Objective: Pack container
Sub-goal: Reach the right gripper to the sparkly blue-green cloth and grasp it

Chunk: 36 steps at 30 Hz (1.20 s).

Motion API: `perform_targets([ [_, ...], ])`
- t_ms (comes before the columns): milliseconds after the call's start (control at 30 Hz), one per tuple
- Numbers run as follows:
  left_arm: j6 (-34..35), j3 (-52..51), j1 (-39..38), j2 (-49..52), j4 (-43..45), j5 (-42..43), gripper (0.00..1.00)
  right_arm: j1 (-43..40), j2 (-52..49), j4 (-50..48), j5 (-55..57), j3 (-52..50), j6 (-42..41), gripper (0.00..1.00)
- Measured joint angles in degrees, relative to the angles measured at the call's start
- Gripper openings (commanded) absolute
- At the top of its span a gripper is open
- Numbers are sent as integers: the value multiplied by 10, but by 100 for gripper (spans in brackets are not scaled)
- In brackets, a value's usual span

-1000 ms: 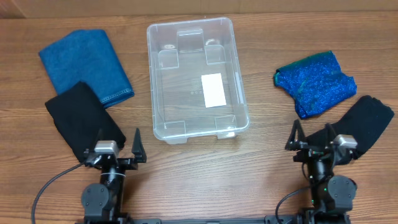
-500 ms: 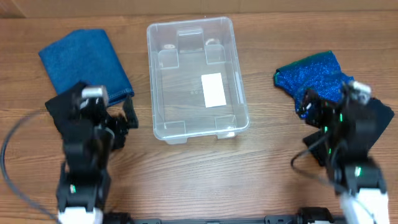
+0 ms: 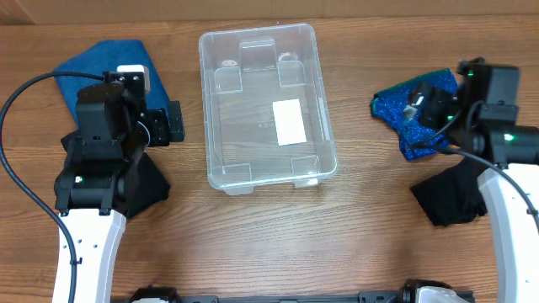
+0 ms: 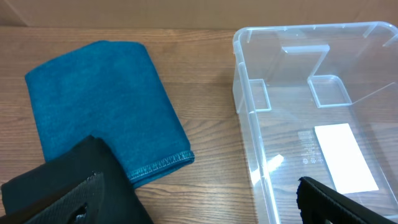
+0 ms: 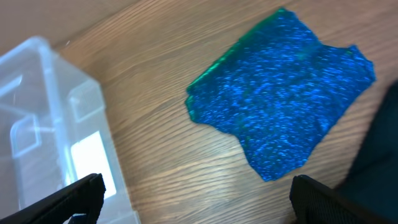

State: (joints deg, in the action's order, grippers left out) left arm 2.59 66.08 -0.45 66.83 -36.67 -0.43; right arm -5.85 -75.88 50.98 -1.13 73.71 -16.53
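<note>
Container: you're looking at the container (image 3: 244,118) sitting open side up at mid-table (image 3: 253,244), long side running away from you, a bit skewed. Nothing is lying in it.
Label: the white label (image 3: 289,120) is showing on the floor of the bin, R of ctr. The L wrist cam is catching it too (image 4: 345,158).
L claw: your L gripper (image 4: 199,193) is hanging w/ jaws spread wide and gripping nothing. It's hovering just L of the container, over the spot where the two L cloths are meeting.
R claw: your R gripper (image 5: 196,186) is also gaping wide and carrying nothing. It's hovering over the sparkly blue cloth, well apart from the container wall (image 5: 37,124).
L cloths: the blue towel (image 4: 99,106) is lying folded at far L, stitched hem pointing toward you. The L black cloth (image 4: 68,180) is overlapping its near corner. In the overhead cam your L arm is covering most of both.
R cloths: the sparkly blue cloth (image 5: 286,87) is lying R of the bin w/ a green edge showing on its far-L side. The R black cloth (image 3: 455,194) is lying nearer to you. Whether those two are touching, you can't tell, since the arm is covering that spot.
</note>
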Motion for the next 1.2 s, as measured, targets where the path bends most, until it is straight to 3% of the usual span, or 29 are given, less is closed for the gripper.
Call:
perform_targets([
  [133, 0, 0, 0, 2, -4, 2, 100, -90, -39, -1, -18, 6, -16, 100],
  [233, 0, 0, 0, 7, -5, 2, 100, -179, -114, -3, -65, 7, -23, 100],
  [267, 0, 0, 0, 10, -5, 3, 100, -217, -182, -2, -101, 7, -28, 100],
  [567, 0, 0, 0, 13, -6, 4, 100, -227, -358, -58, -187, 7, -68, 100],
  [867, 0, 0, 0, 14, -9, 6, 100, -227, -383, -103, -218, 10, -109, 100],
  [967, 0, 0, 0, 14, -9, 6, 100, -226, -388, -112, -229, 13, -115, 90],
  [1033, 0, 0, 0, 13, -9, 6, 100, -222, -391, -119, -232, 14, -120, 75],
  [1200, 0, 0, 0, 14, -11, 6, 100, -208, -401, -134, -237, 14, -123, 51],
])
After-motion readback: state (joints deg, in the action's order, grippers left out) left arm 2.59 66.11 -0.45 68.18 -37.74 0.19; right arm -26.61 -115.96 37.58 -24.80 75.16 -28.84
